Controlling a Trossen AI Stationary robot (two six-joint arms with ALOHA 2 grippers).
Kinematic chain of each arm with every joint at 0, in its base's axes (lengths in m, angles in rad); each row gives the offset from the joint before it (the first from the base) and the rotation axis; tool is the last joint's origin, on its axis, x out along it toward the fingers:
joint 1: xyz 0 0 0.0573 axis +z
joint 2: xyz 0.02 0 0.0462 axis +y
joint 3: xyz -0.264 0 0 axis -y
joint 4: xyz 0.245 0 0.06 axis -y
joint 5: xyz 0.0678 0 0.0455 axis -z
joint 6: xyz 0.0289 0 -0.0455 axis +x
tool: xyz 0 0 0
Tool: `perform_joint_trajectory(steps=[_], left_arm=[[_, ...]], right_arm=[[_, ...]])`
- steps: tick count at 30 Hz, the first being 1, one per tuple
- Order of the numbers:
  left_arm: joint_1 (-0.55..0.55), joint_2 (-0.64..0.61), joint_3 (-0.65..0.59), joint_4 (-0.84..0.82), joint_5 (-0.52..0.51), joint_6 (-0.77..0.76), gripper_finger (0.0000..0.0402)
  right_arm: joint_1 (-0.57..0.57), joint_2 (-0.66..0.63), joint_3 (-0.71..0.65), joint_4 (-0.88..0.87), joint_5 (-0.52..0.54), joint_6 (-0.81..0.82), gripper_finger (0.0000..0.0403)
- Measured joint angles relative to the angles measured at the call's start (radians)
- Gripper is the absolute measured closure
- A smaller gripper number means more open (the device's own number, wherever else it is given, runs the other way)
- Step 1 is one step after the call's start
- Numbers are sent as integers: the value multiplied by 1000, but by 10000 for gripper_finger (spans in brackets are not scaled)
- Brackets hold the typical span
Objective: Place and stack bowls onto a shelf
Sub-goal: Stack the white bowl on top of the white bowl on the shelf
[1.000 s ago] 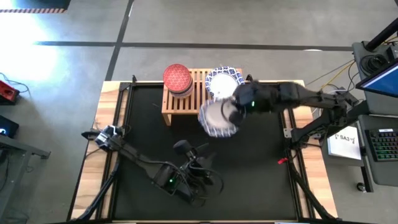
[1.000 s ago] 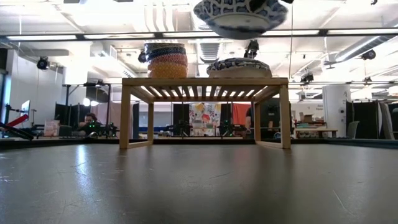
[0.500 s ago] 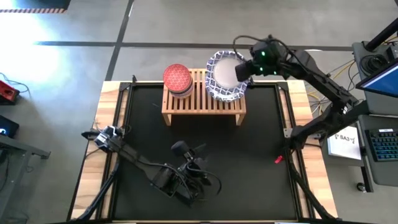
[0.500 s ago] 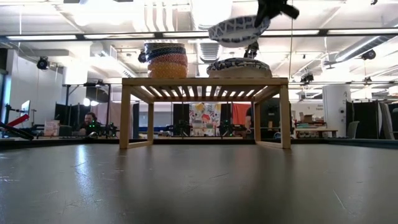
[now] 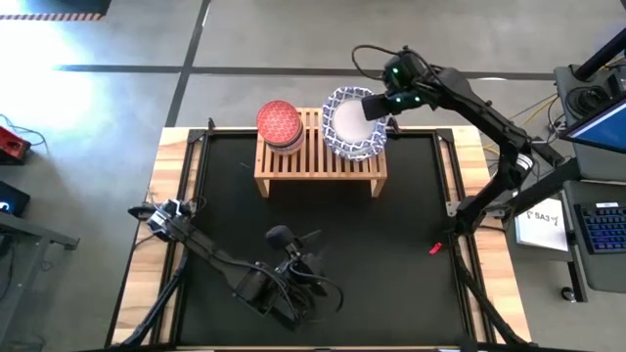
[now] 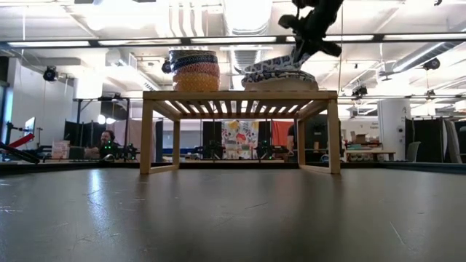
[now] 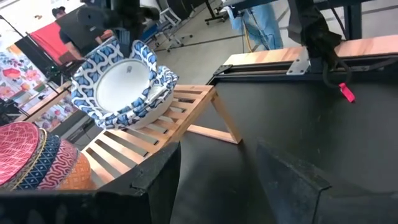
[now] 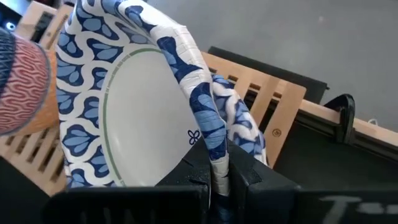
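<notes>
Bowl (image 5: 350, 129) apparently lowered onto shelf stack by right claw (image 5: 379, 106).

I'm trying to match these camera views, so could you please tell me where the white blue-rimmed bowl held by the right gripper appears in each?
High view: held bowl on the shelf's right end.
Low view: tilted over the stacked white bowls, upper middle.
Left wrist view: upper left.
Right wrist view: fills the centre, rim pinched.
Shared landmark: the shelf.

Tilted white-blue bowl (image 5: 350, 125) over stack, shelf (image 5: 293, 161).
</notes>
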Motion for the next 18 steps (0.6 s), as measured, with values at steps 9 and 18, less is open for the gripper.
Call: perform_joint_trajectory(steps=[9, 18], left_arm=[[-3, 0, -1, -100, 0, -102, 209], [-3, 0, -1, -107, 0, -105, 209]], right_arm=[[-14, 42, 0, 15, -75, -43, 394], [-31, -7, 4, 27, -139, -39, 394]])
